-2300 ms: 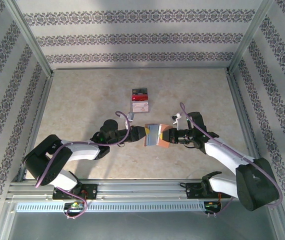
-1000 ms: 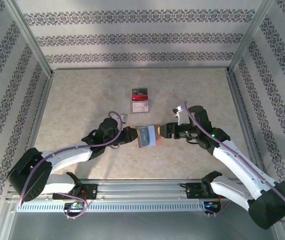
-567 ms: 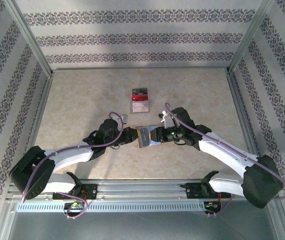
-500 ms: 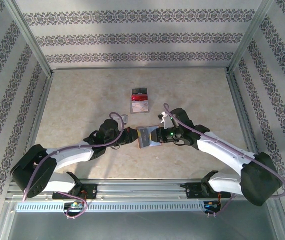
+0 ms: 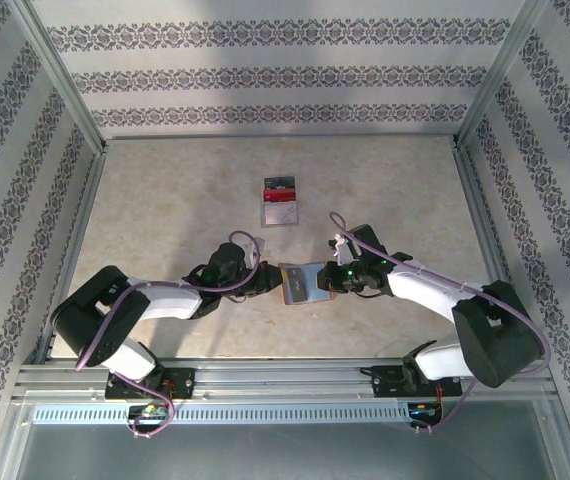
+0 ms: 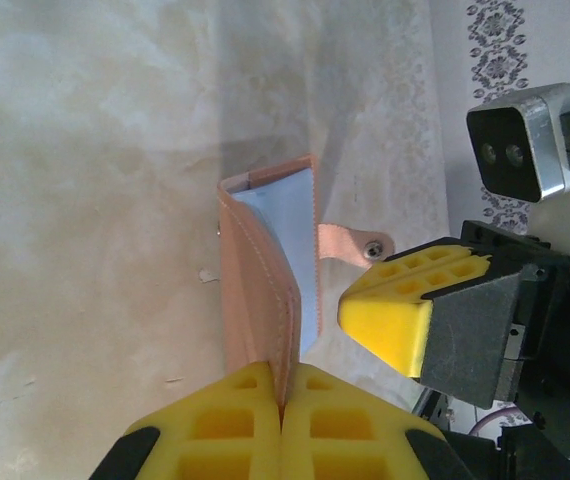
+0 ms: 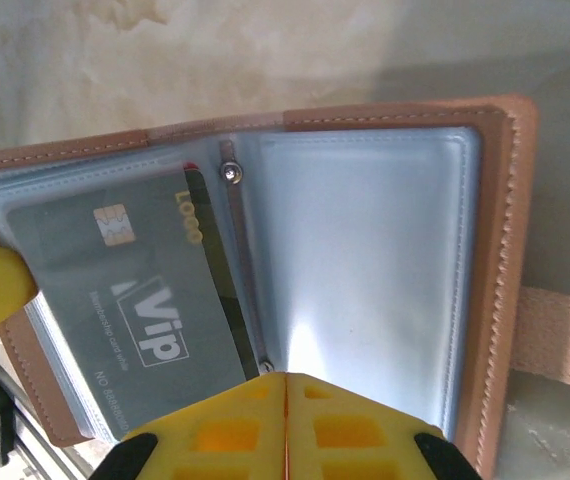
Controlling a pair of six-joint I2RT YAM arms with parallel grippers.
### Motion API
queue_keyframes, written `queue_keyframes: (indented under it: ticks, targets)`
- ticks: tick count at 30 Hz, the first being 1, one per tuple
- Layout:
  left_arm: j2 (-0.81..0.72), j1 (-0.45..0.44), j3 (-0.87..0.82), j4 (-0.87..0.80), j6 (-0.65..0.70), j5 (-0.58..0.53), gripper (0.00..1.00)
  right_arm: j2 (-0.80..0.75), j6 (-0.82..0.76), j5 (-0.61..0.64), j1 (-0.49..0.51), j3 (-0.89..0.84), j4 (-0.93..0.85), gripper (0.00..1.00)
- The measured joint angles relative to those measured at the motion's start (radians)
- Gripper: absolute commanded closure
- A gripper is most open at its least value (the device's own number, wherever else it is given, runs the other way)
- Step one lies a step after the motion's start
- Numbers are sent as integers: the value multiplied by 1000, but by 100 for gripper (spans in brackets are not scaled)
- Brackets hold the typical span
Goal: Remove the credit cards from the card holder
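Left gripper [image 6: 282, 398] clamps the card holder [image 7: 365, 250] mid-frame, with right gripper shut at its open inside, spreading it to expose its grey VIP card [image 7: 115, 290].

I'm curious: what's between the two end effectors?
The card holder, gripped by the left end effector, with the right end effector shut at its open inside; the top view shows it.

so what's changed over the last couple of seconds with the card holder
The card holder shifted slightly left and nearer the bases, and still looks widely spread. The left gripper and right gripper followed it, the left closing on it and the right staying shut. The small card stack farther out did not move.
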Motion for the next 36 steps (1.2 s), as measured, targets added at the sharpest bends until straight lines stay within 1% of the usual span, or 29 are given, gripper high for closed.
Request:
queue_keyframes:
  ticks: [4, 8, 11, 14, 15, 18, 19, 21, 24, 28, 33, 36]
  targets:
    - [37, 4, -4, 28, -5, 16, 100, 48, 0, 0, -3, 0, 5, 93]
    - [64, 13, -18, 51, -5, 23, 91, 95, 0, 0, -3, -1, 5, 93]
    - [82, 13, -21, 53, -5, 24, 86, 119, -1, 0, -6, -1, 6, 93]
    - [89, 18, -22, 53, -4, 23, 84, 123, -1, -4, -9, -1, 8, 93]
    - [89, 21, -23, 53, -4, 23, 82, 123, -1, -4, -9, -1, 8, 93]
    - [89, 41, -26, 51, 5, 22, 77, 126, -1, -4, -9, -1, 9, 93]
    - [87, 50, -26, 45, 10, 21, 75, 127, 0, -4, -9, -1, 9, 93]
    - [77, 67, -26, 19, 21, 18, 67, 127, 0, -6, -9, -1, 10, 93]
    - [31, 89, -30, -37, 42, 10, 64, 130, 1, -11, -9, -1, 15, 94]
    - [-95, 109, -33, -151, 76, -19, 64, 131, 3, -11, -9, -1, 18, 94]
    - [-288, 111, -30, -296, 107, -39, 83, 129, 4, -11, -9, -3, 20, 94]
    - [-342, 108, -28, -332, 96, -27, 90, 127, 9, -11, -9, -5, 24, 94]
